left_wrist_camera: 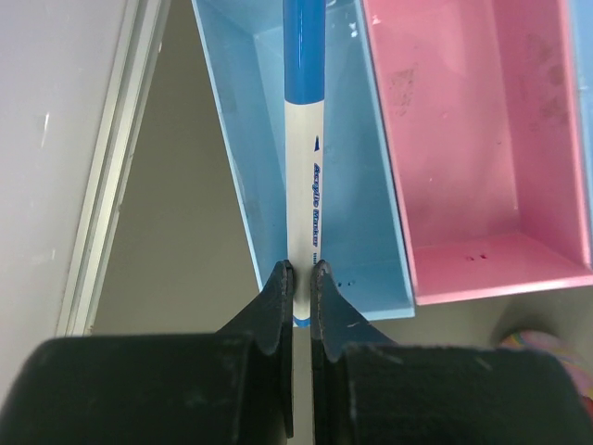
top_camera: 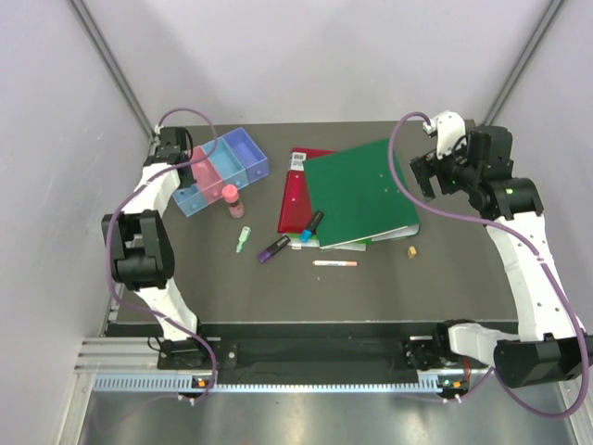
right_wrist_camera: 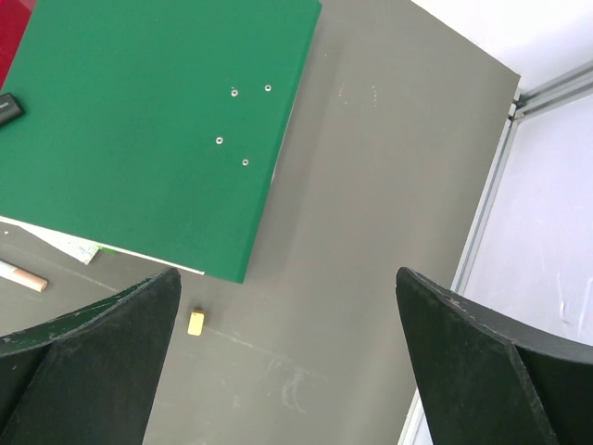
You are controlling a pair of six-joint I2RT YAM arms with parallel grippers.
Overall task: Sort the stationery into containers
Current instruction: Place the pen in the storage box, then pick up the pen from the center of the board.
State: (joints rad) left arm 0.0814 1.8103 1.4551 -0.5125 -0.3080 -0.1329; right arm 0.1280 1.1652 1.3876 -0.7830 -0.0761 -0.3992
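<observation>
My left gripper (left_wrist_camera: 298, 271) is shut on the blue-white pen (left_wrist_camera: 304, 139) and holds it lengthwise over the end light blue bin (left_wrist_camera: 243, 139), beside the pink bin (left_wrist_camera: 463, 139). In the top view the left gripper (top_camera: 185, 170) is over the row of containers (top_camera: 222, 167). The pink-capped bottle (top_camera: 232, 200), pale green marker (top_camera: 243, 238), purple-black highlighter (top_camera: 273, 248), dark marker (top_camera: 311, 226), white-orange pen (top_camera: 334, 263) and tan nub (top_camera: 411, 251) lie on the table. My right gripper (right_wrist_camera: 285, 278) is open and empty, high above the table.
The green binder (top_camera: 361, 192) lies on the red folder (top_camera: 295, 199) at the middle of the table; the binder also shows in the right wrist view (right_wrist_camera: 139, 120). Frame rails run along the table's left side (left_wrist_camera: 102, 185) and right side (right_wrist_camera: 482, 213).
</observation>
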